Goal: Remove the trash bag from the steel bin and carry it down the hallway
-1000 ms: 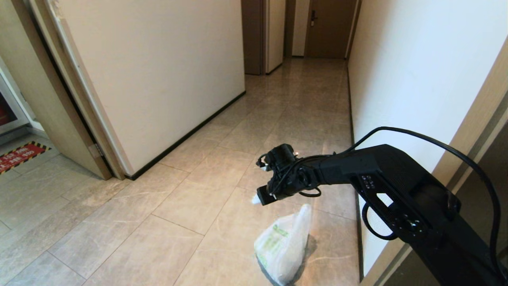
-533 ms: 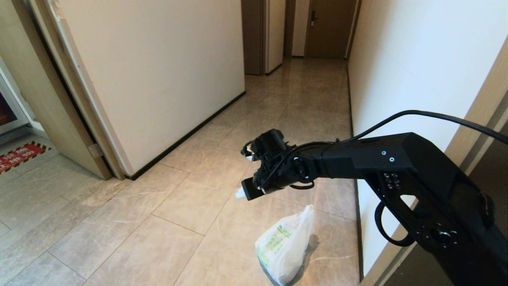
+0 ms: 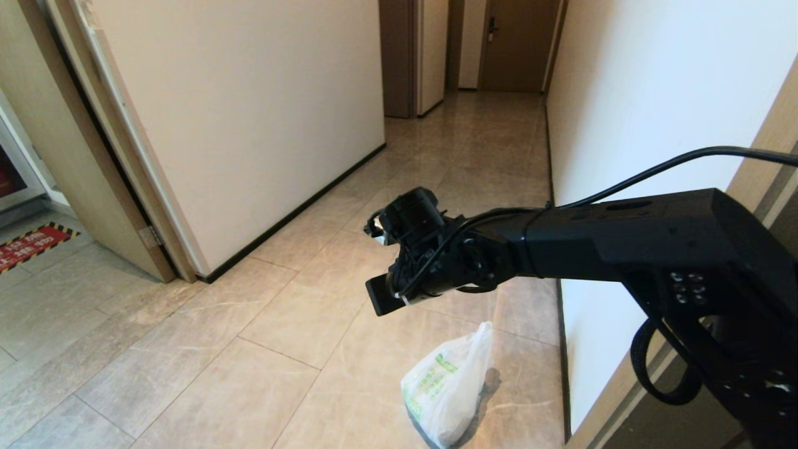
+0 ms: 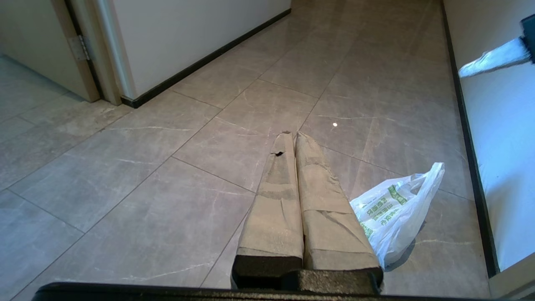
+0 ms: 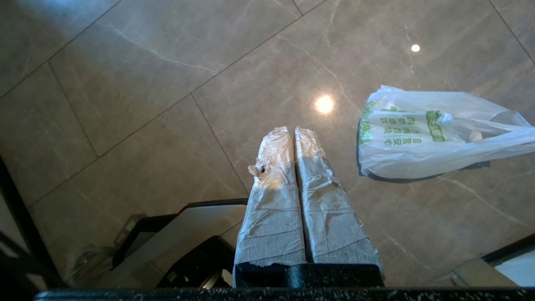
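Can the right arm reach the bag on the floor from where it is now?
Probably yes. The bag lies alone on the floor below the raised right gripper, with nothing between them. But the gripper is shut and empty, so it must open first.

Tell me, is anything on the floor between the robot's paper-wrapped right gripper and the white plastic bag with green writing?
Nothing: only bare glossy floor tile separates right gripper from trash bag, right wrist view.
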### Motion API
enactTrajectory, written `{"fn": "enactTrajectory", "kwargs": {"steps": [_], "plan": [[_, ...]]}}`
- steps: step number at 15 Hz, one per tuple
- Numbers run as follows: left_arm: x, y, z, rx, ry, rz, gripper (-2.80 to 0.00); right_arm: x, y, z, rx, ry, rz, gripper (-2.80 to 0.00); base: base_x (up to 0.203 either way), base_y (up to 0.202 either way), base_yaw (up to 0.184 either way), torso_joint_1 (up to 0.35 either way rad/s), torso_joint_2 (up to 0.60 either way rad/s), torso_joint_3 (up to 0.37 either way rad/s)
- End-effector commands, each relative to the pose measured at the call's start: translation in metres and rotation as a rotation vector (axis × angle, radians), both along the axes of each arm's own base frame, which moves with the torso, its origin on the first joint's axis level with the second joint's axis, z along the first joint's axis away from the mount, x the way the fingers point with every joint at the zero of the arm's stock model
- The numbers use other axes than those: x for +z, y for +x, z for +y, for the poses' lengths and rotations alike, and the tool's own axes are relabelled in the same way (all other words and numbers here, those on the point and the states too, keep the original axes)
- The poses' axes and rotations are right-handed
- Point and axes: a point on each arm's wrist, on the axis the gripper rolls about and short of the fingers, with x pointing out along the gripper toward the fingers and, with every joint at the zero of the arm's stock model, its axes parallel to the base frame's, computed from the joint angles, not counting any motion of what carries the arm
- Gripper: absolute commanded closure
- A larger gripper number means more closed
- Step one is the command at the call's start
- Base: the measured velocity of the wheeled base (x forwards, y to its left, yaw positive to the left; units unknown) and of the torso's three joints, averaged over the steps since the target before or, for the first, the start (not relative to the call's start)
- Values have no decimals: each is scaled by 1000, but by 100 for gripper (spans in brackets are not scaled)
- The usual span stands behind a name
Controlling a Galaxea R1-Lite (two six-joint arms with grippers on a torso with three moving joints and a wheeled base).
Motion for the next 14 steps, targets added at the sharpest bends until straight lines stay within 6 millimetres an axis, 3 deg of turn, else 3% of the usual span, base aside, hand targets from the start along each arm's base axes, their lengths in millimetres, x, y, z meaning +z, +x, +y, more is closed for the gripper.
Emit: {"fn": "enactTrajectory", "kwargs": {"steps": [1, 8, 14], "plan": [[0, 0, 0, 1, -1, 1, 0, 26, -12, -7, 7, 30, -28, 0, 0, 0, 0, 0, 0, 0], [0, 0, 0, 1, -1, -1, 0, 63, -31, -29, -92, 15, -127, 0, 0, 0, 0, 0, 0, 0], [0, 0, 0, 1, -1, -1, 0, 103, -57, -66, -123, 52, -175, 0, 0, 0, 0, 0, 0, 0]]}}
